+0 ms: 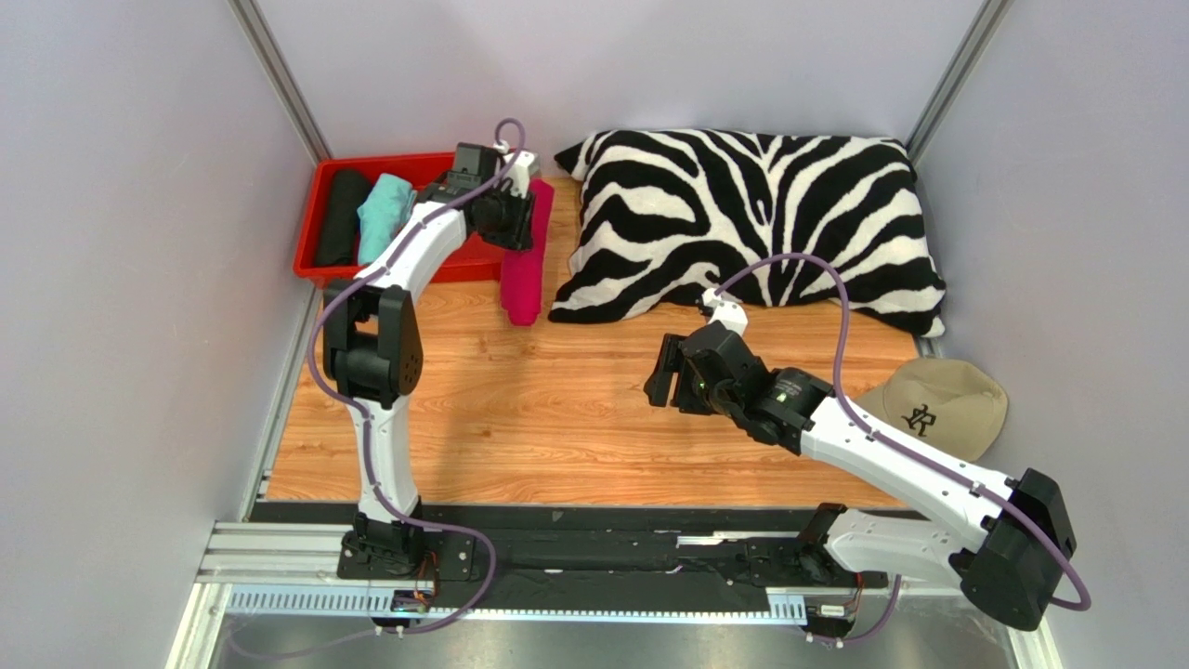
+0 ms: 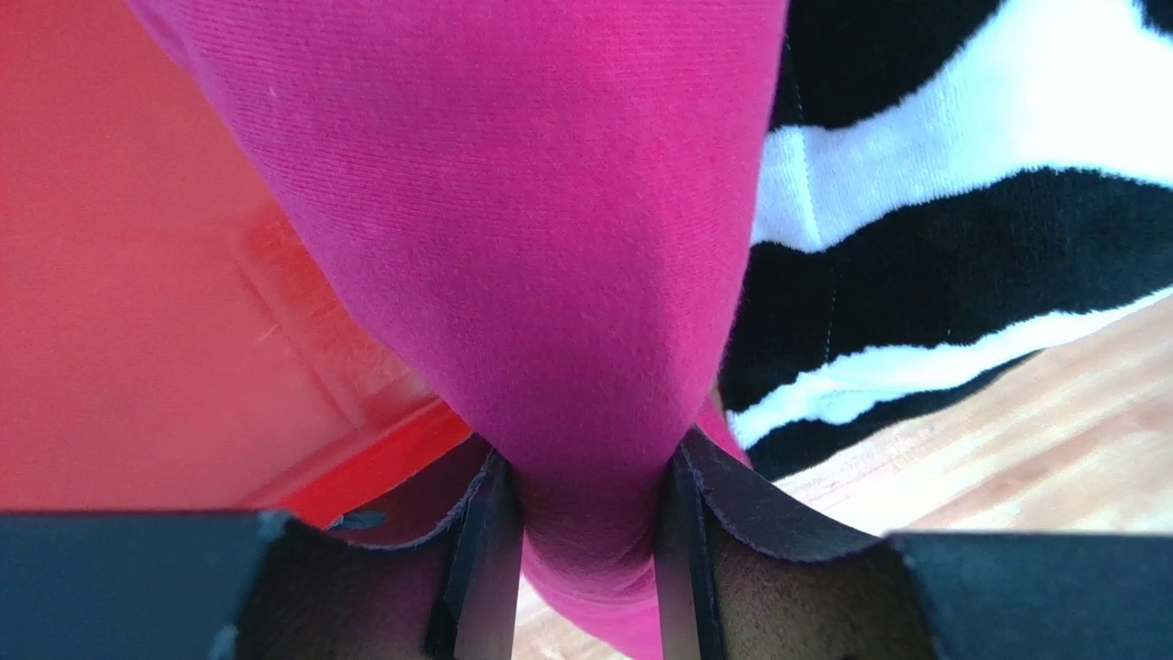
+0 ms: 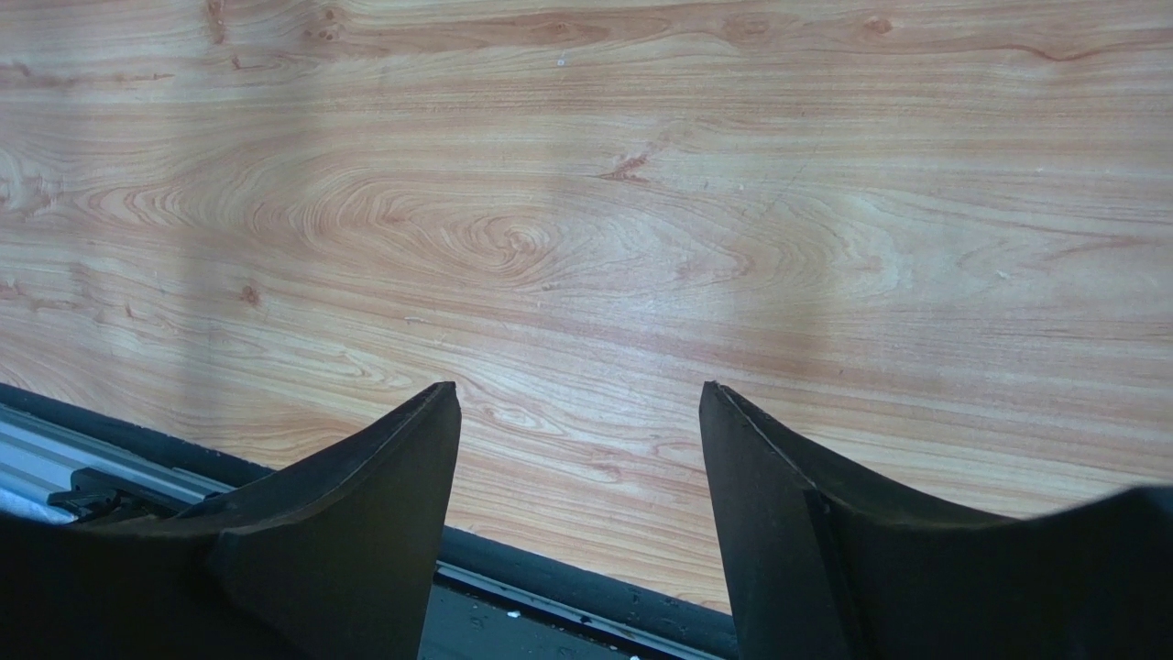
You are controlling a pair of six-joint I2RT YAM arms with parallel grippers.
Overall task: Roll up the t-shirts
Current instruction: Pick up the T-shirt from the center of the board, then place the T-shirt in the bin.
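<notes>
One pink t-shirt (image 2: 523, 248), mostly cropped, clenched by left end effector (image 2: 585, 509), right end effector (image 3: 578, 413) released

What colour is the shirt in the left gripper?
Magenta-pink shirt, best seen in the left wrist view, pinched by the left gripper.

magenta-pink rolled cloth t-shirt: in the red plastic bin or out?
Out. The magenta-pink rolled cloth t-shirt is beside the red plastic bin, pinched by the left end effector.

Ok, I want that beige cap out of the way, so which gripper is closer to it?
Right. The right gripper hovers open over bare wood, left of the cap. The left gripper is across the table at the red bin, clamping the pink t-shirt.
</notes>
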